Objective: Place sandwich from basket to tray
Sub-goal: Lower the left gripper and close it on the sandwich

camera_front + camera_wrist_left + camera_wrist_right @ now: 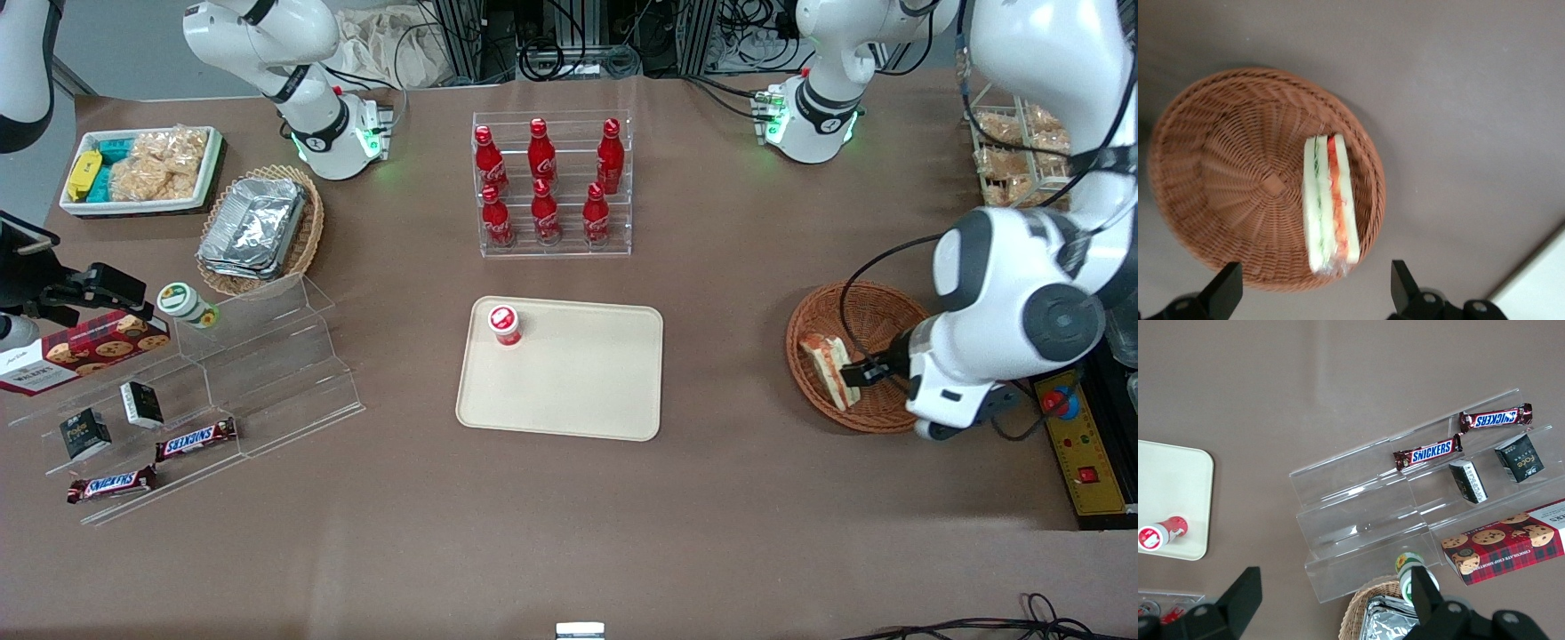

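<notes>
The tray (pixel 569 391) lies at the middle of the table, holding one upright red bottle (pixel 504 324) in a corner. Toward the working arm's end of the table, the basket (pixel 867 313) holds the sandwich (pixel 823 366), leaning against its rim; the gripper (pixel 1317 293) hovers above it, fingers spread wide and touching nothing. Farther off, a clear rack (pixel 553 182) carries six red bottles.

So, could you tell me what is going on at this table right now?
The left arm's end effector hangs open above the wicker basket, just over the sandwich lying against its rim. Nothing is gripped yet. The tray at the table's middle holds only a red bottle.
</notes>
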`<state>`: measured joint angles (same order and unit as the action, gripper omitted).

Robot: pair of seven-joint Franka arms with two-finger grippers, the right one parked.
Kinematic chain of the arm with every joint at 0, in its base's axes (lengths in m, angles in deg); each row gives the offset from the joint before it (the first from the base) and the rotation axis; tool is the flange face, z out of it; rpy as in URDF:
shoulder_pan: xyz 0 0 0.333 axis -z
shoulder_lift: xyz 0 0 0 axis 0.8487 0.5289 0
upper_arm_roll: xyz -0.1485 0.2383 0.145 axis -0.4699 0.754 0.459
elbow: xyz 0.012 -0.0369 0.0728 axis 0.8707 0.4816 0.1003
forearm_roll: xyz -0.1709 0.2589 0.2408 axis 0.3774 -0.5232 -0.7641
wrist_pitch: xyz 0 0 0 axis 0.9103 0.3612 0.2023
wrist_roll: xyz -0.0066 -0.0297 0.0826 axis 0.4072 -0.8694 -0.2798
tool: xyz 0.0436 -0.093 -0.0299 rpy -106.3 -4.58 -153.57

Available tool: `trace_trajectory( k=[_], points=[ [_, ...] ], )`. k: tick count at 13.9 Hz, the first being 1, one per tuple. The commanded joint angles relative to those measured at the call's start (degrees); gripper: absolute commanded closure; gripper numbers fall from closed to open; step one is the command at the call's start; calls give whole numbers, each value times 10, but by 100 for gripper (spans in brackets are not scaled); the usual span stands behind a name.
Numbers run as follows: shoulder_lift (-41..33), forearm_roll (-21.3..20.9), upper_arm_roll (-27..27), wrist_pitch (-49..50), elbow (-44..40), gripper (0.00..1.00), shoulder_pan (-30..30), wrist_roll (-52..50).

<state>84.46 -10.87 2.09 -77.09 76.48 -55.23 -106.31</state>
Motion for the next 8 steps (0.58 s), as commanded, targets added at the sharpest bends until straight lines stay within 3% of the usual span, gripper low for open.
trace_trajectory(
  k=[1, 5, 8],
  points=[
    [-12, -13, 1, -73, 78, 0, 2, -24],
    [-2, -15, 3, -148, 138, 0, 19, -30],
    [8, -77, 2, -152, 161, 0, 23, -32]
  ],
)
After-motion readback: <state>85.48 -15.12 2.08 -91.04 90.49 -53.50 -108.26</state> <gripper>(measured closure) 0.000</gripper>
